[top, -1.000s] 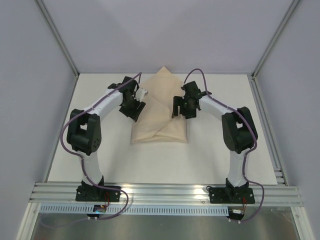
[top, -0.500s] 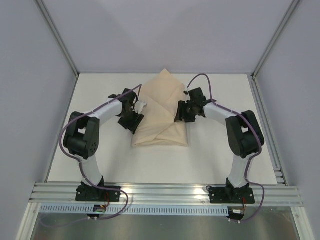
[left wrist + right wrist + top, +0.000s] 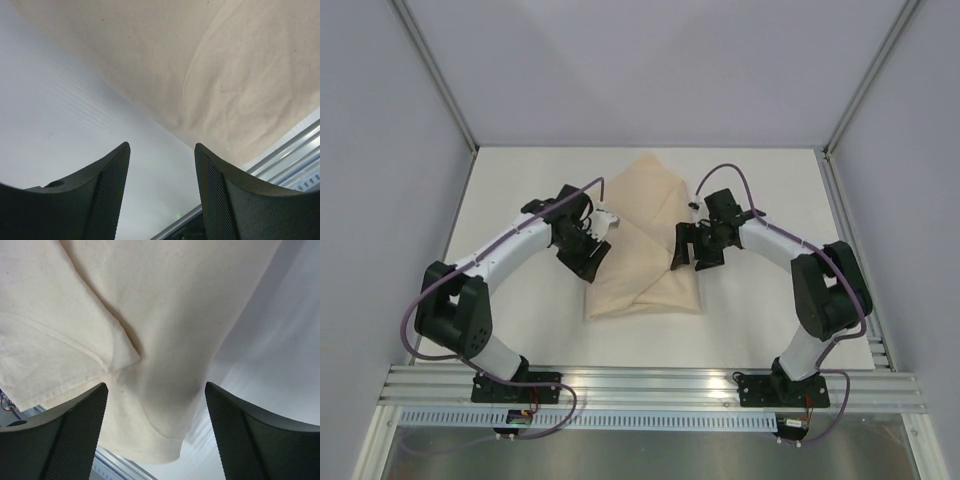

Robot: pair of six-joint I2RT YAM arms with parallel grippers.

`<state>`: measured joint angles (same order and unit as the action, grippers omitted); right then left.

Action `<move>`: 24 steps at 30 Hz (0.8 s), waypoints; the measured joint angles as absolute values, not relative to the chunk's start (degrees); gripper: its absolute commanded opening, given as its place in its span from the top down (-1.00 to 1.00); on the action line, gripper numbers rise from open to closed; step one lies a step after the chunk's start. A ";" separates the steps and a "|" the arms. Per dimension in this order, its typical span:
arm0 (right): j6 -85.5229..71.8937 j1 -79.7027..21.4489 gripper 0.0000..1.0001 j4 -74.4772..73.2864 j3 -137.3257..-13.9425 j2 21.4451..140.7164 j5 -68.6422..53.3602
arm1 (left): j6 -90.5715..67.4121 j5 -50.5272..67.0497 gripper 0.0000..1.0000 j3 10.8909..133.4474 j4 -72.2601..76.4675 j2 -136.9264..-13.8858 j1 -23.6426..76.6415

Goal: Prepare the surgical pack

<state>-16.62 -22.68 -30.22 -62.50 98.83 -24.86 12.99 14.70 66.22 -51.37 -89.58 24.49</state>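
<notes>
The surgical pack (image 3: 642, 245) is a folded beige cloth bundle in the middle of the white table; no tray or instruments show. My left gripper (image 3: 588, 258) hangs at the bundle's left edge, open. In the left wrist view the left gripper (image 3: 162, 185) has only bare table between its fingers, with the beige cloth (image 3: 225, 75) just beyond them. My right gripper (image 3: 687, 248) is over the bundle's right edge, open. In the right wrist view the right gripper (image 3: 156, 425) stands wide above a folded cloth corner (image 3: 165, 405) without pinching it.
The white table (image 3: 760, 320) is bounded by grey walls at the back and sides. An aluminium rail (image 3: 650, 385) runs along the near edge by the arm bases, and another rail (image 3: 850, 240) runs down the right side.
Both arms have moved toward the near side along the bundle's edges. The right jaws narrowed a few seconds ago and stand wide again.
</notes>
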 measured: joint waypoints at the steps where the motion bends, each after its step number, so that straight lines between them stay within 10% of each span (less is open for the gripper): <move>1: -16.14 -22.46 -0.68 -31.73 -62.67 97.86 -24.29 | 13.19 14.70 -0.28 67.16 -52.42 -88.84 24.51; 5: -14.50 -19.79 -0.65 -37.52 -68.20 96.33 -22.06 | 13.28 13.82 -0.25 75.96 -55.55 -89.01 24.49; 12: -12.93 -18.09 0.47 -36.60 -89.38 101.27 -18.92 | 14.87 15.35 0.53 109.43 -61.76 -105.95 20.67; 24: -16.27 -18.02 0.99 -30.68 -97.38 122.67 -27.44 | 29.98 16.40 0.45 125.75 -74.48 -130.54 18.39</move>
